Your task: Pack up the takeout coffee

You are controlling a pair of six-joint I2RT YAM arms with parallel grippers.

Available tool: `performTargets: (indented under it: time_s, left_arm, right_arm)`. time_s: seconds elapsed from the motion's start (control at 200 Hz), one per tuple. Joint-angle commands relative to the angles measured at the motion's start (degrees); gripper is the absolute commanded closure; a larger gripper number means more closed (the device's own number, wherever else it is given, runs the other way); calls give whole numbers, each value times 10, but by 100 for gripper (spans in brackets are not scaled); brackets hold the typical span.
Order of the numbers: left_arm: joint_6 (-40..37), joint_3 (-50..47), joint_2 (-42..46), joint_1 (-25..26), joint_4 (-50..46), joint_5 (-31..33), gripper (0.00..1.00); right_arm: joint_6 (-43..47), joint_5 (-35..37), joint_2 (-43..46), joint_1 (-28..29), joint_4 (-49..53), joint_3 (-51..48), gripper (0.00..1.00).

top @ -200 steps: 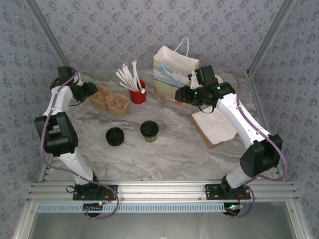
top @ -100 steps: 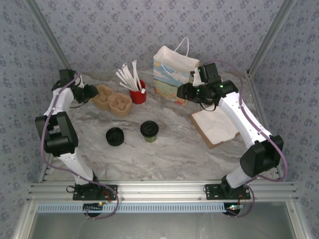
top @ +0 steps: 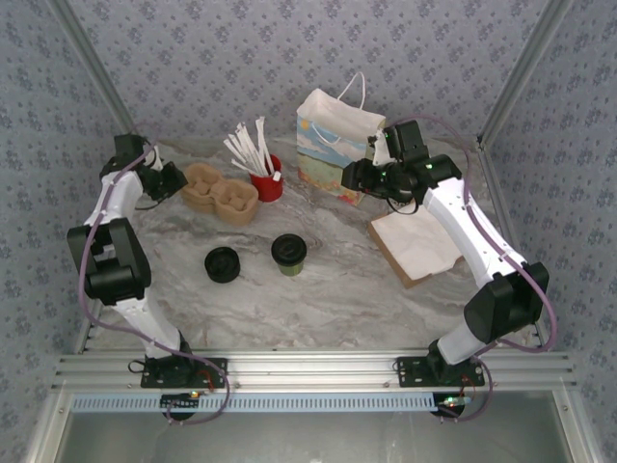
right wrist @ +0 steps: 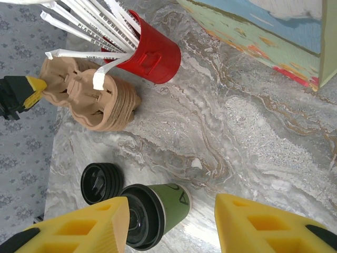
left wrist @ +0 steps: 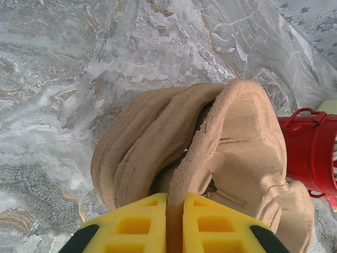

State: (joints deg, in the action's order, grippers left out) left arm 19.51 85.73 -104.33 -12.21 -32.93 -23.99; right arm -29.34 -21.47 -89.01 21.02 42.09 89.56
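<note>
- Pinching the rim of the pulp cup carriers, the left claw has its yellow fingers set narrow, with the thin cardboard edge clamped between them.
- These carriers are a nested stack at the far left of the marbled surface. From above, their two round wells hold nothing.
- A red cup stands just beside the carriers on their right. It holds a bunch of white paper-wrapped sticks that fan up and to the left.
- The takeout coffee stands upright near the middle of the surface with its black lid on, well apart from both claws.
- A stack of loose black lids lies flat just to the left of the coffee, not touching it.
- The gift bag stands upright at the far edge with its mouth open upward. I cannot tell what is inside it.
- The right claw hangs beside the bag's lower right corner, fingers wide apart with nothing between them.
- A flat stack of white napkins lies on brown paper at the right, under the right arm.
</note>
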Motion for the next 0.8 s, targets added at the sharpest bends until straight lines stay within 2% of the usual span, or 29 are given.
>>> performTargets:
  time_s: [0.0, 0.125, 0.465, 0.8]
  left_arm:
    - [-2, -1, 56, 0, -9, 4, 90]
    - [-3, 4, 91, -3, -25, 29, 91]
    - [7, 5, 181, -4, -41, 41, 92]
    - [18, -15, 155, -13, -13, 25, 93]
  right_arm:
    - [-11, -6, 13, -2, 16, 28, 51]
    - [-13, -4, 14, 0, 19, 40, 53]
    - [-26, 7, 15, 20, 27, 71, 57]
    - [-30, 11, 19, 23, 27, 62, 57]
